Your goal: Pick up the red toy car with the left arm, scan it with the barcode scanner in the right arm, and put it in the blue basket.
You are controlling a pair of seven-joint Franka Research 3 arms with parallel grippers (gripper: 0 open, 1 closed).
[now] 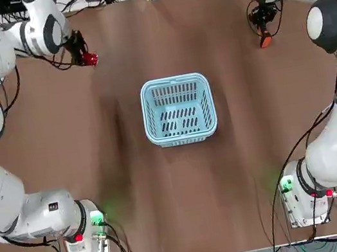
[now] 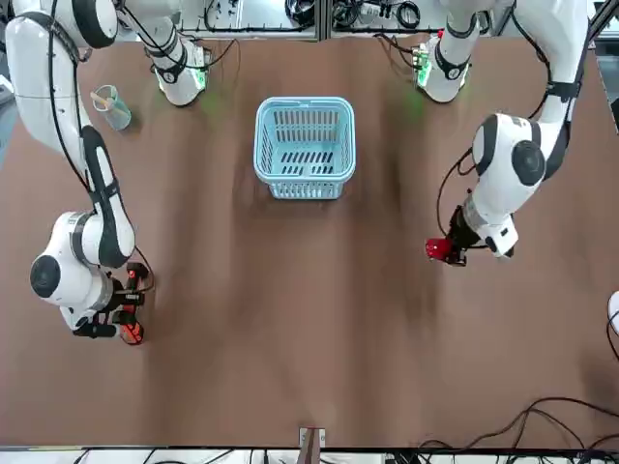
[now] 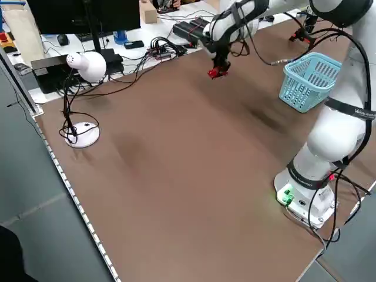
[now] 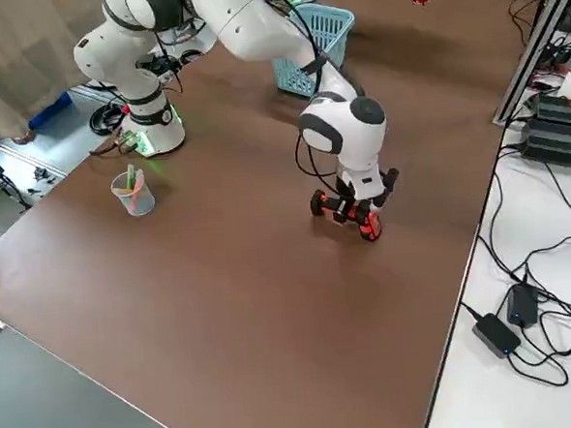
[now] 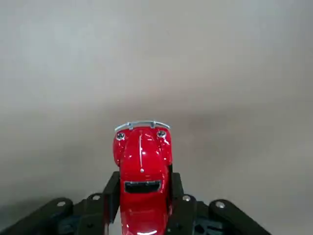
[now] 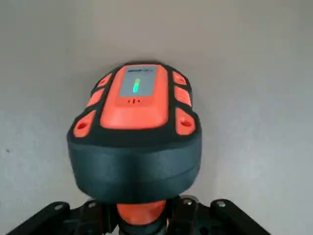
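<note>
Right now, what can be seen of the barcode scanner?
The barcode scanner has a broad black head with an orange top panel, smaller orange patches along both sides and a grey window showing a lit green bar; it looks like plastic. Below the head, its narrower orange-and-black neck sits between the fingers of the right claw. It is held off to the basket's right, seen from the robot's side, apart from it.

Both end effectors (image 5: pixel 144 203) (image 6: pixel 142 215) are closed, well apart.
</note>
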